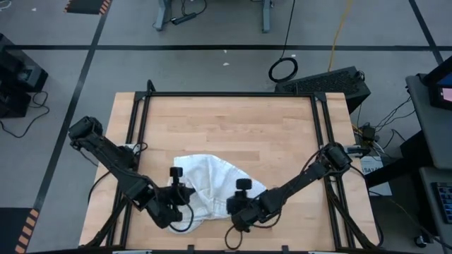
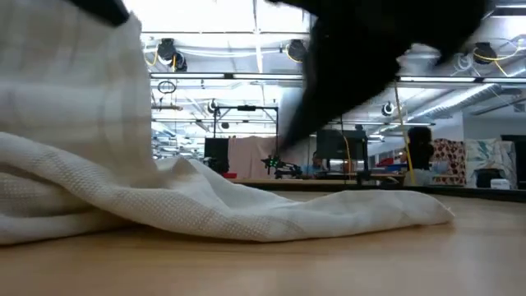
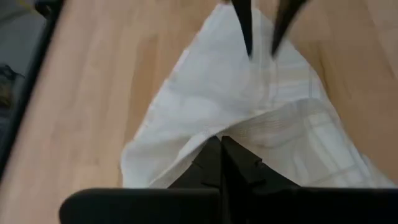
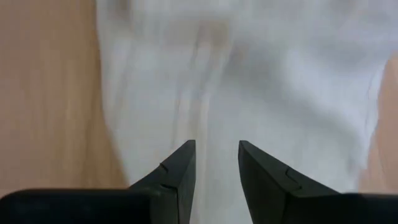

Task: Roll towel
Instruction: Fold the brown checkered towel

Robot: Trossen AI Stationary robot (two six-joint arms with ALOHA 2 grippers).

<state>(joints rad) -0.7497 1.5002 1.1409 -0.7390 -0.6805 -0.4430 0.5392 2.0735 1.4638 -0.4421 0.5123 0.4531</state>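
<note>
Left claw point(image 3: 221, 152): closed, its fingers pressed together on a fold of the towel point(image 3: 249, 112) at the cloth's near-left edge. In the low view the cloth rises in a steep sheet at the picture's left, which suggests that this edge is lifted clear of the surface point(image 1: 226, 120). A pinch at the edge gives a free flap that can be turned over onto the rest, the likely start of a roll.

Right claw point(image 4: 216, 163): fingers parted with a narrow gap, poised over the towel's right half with nothing between them. It grips no cloth. Whether the tips touch the fabric cannot be told. Its place opposite the left claw would let it take the matching edge, so that the roll begins evenly across the width.

Towel: a crumpled white heap on the near half of the wooden surface, between the two claws, one corner trailing flat toward the right. It is not spread out and no roll is formed yet. Wrinkles and doubled layers may make a tidy roll harder without smoothing first.
</note>
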